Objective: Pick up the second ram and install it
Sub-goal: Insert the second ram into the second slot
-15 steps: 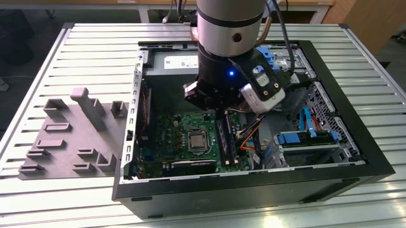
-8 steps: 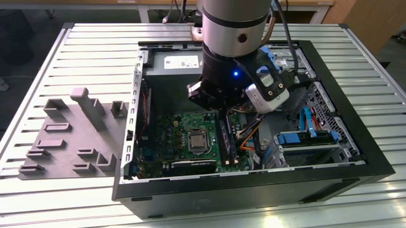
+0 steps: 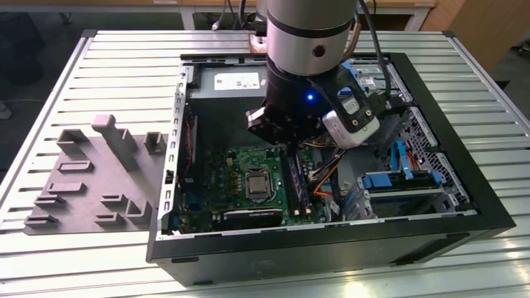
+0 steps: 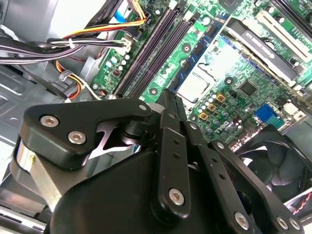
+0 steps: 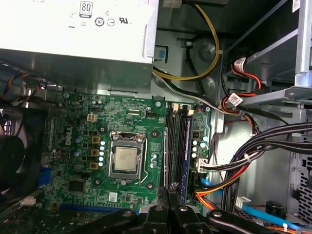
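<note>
- The gripper [image 5: 168, 191] hovered low over the RAM slots [image 5: 178, 146] on the motherboard [image 5: 122, 146], fingers drawn together.
- Judged: keep square to the slots, press evenly.

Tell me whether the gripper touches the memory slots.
Cannot tell: in the second wrist view the gripper overlaps the memory slots, hiding any gap.

Even, bright overhead light fills the exterior view; the ribbed silver metal worktop [image 3: 124, 56] glares white along its near edge. Inside the open black computer case [image 3: 463, 186] shadows deepen. In the second wrist view the black gripper linkage [image 4: 165, 161] looms soft, the green motherboard [image 4: 214, 73] sharper.
</note>
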Action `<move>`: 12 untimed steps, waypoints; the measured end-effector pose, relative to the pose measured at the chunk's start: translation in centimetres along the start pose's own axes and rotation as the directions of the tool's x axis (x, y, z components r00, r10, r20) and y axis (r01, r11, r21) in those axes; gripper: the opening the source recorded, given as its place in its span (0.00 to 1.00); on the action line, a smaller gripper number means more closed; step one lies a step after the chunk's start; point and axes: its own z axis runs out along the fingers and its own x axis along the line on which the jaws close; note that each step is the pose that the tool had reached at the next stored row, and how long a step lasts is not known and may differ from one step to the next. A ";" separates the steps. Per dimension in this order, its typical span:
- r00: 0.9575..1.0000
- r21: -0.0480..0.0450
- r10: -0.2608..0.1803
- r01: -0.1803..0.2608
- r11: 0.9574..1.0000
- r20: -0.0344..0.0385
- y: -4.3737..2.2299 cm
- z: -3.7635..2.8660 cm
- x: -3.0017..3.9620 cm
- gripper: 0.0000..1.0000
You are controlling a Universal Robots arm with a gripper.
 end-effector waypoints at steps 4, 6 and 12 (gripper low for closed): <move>1.000 -0.001 0.000 0.000 1.000 0.000 -0.01 0.11 -0.07 0.11; 1.000 -0.001 0.000 0.000 1.000 0.000 -0.01 0.15 -0.11 0.11; 1.000 -0.004 0.000 0.000 1.000 0.000 -0.02 0.35 -0.13 0.11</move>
